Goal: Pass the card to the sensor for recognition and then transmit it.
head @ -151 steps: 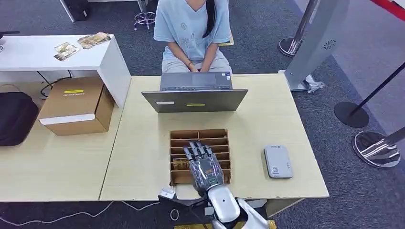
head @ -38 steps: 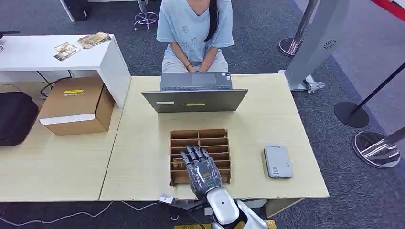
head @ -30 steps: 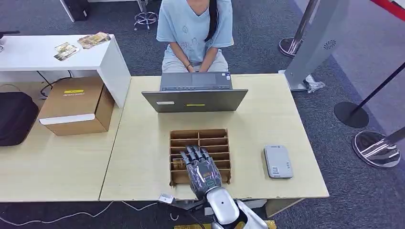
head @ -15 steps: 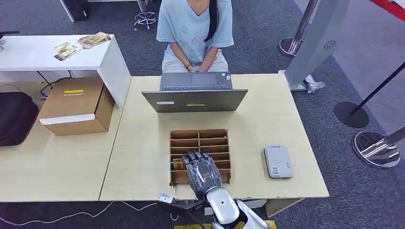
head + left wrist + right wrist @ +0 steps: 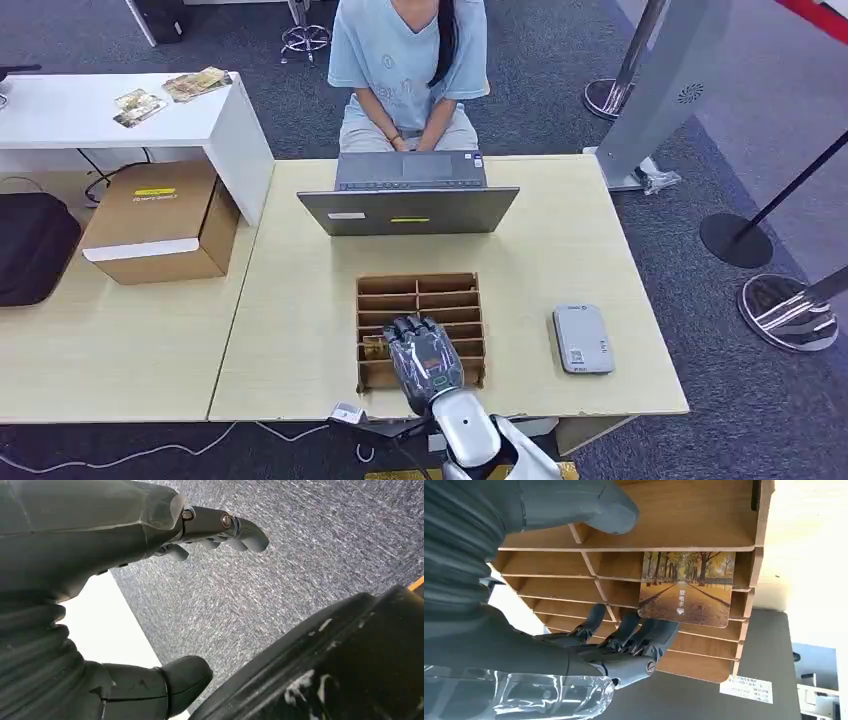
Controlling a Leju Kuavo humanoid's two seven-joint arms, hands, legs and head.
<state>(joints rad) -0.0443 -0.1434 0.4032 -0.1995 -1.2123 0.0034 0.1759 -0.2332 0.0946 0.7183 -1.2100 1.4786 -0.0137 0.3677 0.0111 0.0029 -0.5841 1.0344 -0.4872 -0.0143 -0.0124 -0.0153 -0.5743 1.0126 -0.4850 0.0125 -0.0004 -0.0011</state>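
on beige table (image 5: 300, 330), right hand (image 5: 425, 352) reaches one card (image 5: 686, 589) in one organizer (image 5: 420, 290).

Quick count: one laptop (image 5: 408, 195), one wooden card rack (image 5: 419, 291), one card (image 5: 686, 589) in it, one grey sensor (image 5: 582, 339), one cardboard box (image 5: 160, 221), three stanchion bases (image 5: 736, 240) on the floor, one person (image 5: 408, 62).

A laptop (image 5: 408, 195) stands at 12 o'clock on the table (image 5: 300, 300), before a seated person (image 5: 407, 70). At 9 o'clock sits a cardboard box (image 5: 160, 222).
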